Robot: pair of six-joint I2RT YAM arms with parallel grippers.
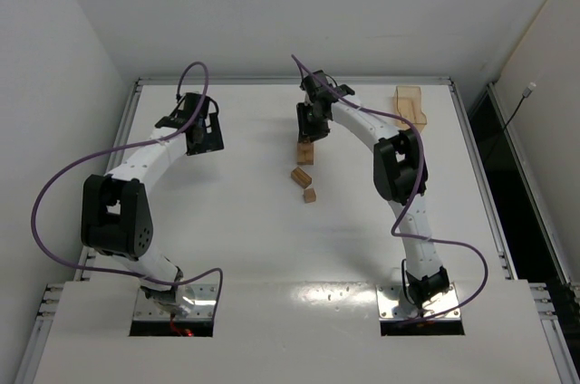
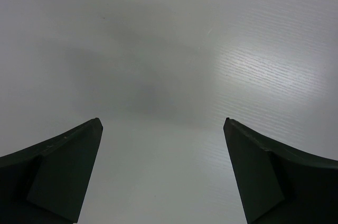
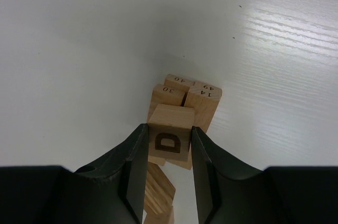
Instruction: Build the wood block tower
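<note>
Nearest my arm bases, the white worktop carries two loose wooden pieces: a small cube and, just beyond it, an oblong block lying askew. Just past those stands the wood block tower, a short, narrow stack near the middle of the worktop. My right tool hangs directly over it. On the right wrist view the right tool is clamped on a lettered block with a dark "D" burned into the face toward the camera, one finger pressed against each side. Right behind that block I see the tower, its end faces stamped with small numbers; I cannot tell whether the held block touches the stack. Off to the left, well apart from the blocks, my left tool hovers over bare worktop; on its wrist view the left tool has its fingers spread wide with nothing between them. In the far right corner sits a pale tray.
</note>
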